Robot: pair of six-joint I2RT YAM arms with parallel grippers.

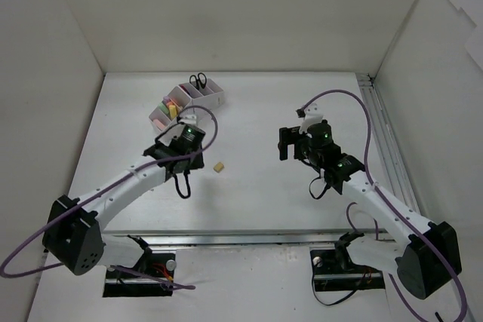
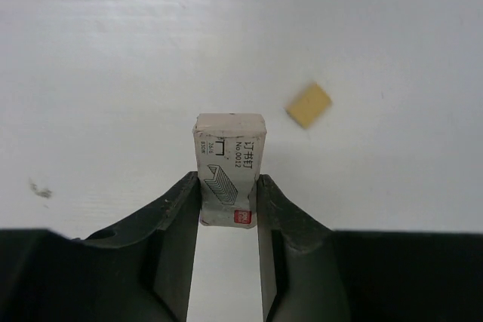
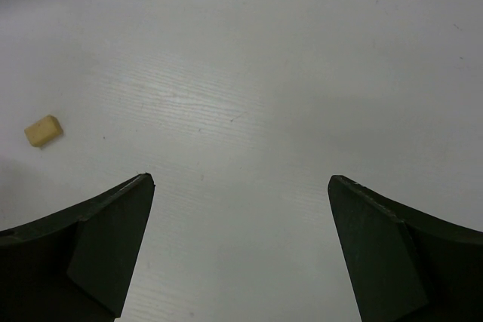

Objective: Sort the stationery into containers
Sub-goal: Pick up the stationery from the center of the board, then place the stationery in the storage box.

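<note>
You are working in a robotics lab test cell: plain white panels [image 1: 226, 13] wall in the white table [image 1: 264, 201] beyond and to both sides of the left pincer [image 1: 185, 137] and the right pincer [image 1: 290, 142]. An aluminium rail [image 1: 389, 148] runs along the table edge to the right of the right pincer, and purple cables [image 1: 332, 93] loop back from each pincer.

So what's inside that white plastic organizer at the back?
In the white plastic organizer: black-handled scissors at the far end, pink, green and yellow pieces nearer. Deeper contents are hidden.
</note>
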